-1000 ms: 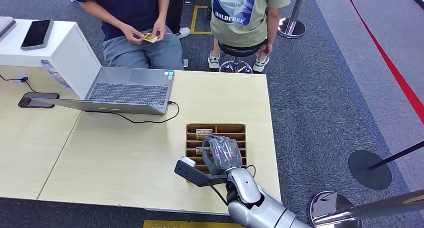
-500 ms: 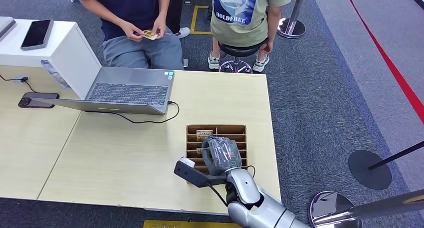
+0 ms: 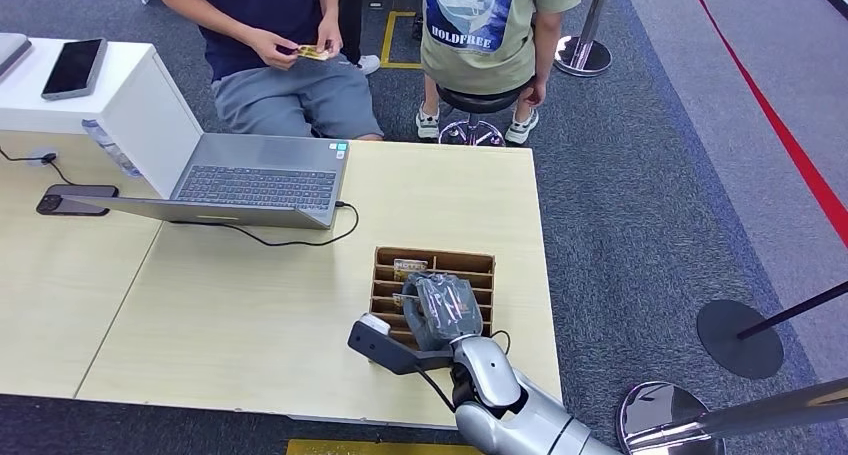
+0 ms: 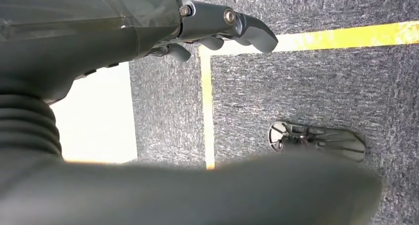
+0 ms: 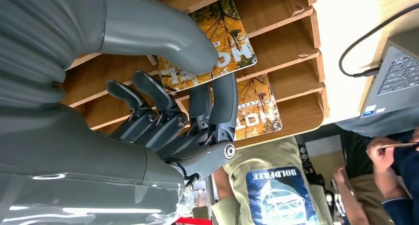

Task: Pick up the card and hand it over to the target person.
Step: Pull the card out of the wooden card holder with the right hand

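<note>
A slotted wooden box point(image 3: 436, 257) stands near the table's right front edge with orange leaf-print cards upright in its slots. My right hand point(image 3: 444, 310) reaches down into the box. In the right wrist view the thumb and dark fingers point(image 5: 216, 104) pinch one card point(image 5: 223, 39) between them, still in its slot. A second card point(image 5: 256, 108) stands in the neighbouring slot, seen also in the head view as a card point(image 3: 408, 268) at the box's far end. My left hand point(image 4: 129, 29) hangs over the carpet, fingers loosely apart, holding nothing.
A seated person in a dark blue shirt point(image 3: 262, 5) holds a similar card point(image 3: 312, 52) beyond the table. Another person in an olive T-shirt point(image 3: 482, 20) sits on a stool. An open laptop point(image 3: 262, 183) with its cable, and a phone point(image 3: 76, 201), lie on the table's left.
The seated person has lifted the card in their hands a little higher and farther back. My right hand stays at the box with almost no movement.
</note>
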You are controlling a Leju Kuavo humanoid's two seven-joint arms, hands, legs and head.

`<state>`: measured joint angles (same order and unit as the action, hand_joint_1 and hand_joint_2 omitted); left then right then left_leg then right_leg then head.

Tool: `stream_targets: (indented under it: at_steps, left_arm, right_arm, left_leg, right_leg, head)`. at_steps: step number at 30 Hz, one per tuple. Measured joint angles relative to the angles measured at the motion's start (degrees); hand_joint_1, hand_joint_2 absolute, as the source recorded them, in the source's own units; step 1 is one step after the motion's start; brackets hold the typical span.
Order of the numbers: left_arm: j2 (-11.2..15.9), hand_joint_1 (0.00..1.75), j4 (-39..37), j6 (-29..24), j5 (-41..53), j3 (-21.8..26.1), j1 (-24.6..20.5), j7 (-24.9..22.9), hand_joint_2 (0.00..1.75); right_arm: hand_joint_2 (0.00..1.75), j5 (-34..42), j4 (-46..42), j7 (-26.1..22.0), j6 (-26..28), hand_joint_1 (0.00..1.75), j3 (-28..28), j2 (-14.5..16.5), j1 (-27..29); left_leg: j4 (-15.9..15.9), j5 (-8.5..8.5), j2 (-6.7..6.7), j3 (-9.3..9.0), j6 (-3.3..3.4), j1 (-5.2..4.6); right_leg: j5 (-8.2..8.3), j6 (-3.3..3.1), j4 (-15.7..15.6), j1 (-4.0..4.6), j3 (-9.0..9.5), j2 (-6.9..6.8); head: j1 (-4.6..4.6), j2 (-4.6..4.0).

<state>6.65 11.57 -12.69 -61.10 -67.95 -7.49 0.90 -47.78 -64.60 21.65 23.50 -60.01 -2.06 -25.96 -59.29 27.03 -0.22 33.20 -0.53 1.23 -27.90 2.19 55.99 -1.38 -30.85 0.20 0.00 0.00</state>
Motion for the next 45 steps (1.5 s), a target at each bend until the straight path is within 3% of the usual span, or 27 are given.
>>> stream_targets:
  at_steps: [8,17,27,33,45]
  left_arm:
    - [0.11,0.00,-0.02,-0.12,-1.03,1.03,0.32,0.39,1.75]
    - [0.29,0.00,0.04,-0.29,-2.10,1.87,0.78,0.95,1.75]
    - [0.32,0.00,0.20,-0.69,-2.66,2.47,0.82,1.23,1.75]
    - [0.30,0.00,0.24,-0.74,-2.65,2.48,0.81,1.28,1.75]
    - [0.30,0.00,0.25,-0.75,-2.65,2.48,0.80,1.29,1.75]
  right_arm:
    - [1.75,1.29,-3.31,-1.34,1.98,1.61,0.82,-0.57,0.60]
    - [1.75,5.54,-20.05,-4.85,6.21,1.61,4.14,-4.38,2.77]
    - [1.75,17.86,-34.33,-14.39,11.45,1.61,7.98,-6.13,6.64]
    - [1.75,21.65,-34.86,-16.92,12.04,1.61,8.66,-5.95,7.35]
    - [1.75,21.76,-34.77,-17.00,12.04,1.61,8.67,-5.93,7.36]
  left_leg:
    - [0.03,0.00,0.00,-0.04,0.02,0.00]
    - [0.06,-0.01,0.01,-0.09,0.04,0.00]
    - [0.00,0.00,0.00,-0.01,0.00,-0.01]
    - [0.02,0.00,0.00,-0.04,0.01,-0.01]
    - [0.06,-0.01,0.02,-0.09,0.03,-0.01]
  right_leg:
    - [0.01,-0.03,-0.03,0.01,0.04,-0.01]
    - [0.02,-0.07,-0.07,0.02,0.09,-0.01]
    - [-0.01,-0.01,0.01,-0.01,0.00,-0.01]
    - [0.00,-0.03,-0.01,-0.01,0.03,-0.01]
    - [0.02,-0.07,-0.05,0.01,0.08,0.00]
  head:
    - [0.00,0.00]
    - [0.00,0.00]
    - [0.00,0.00]
    - [0.00,0.00]
    - [0.00,0.00]
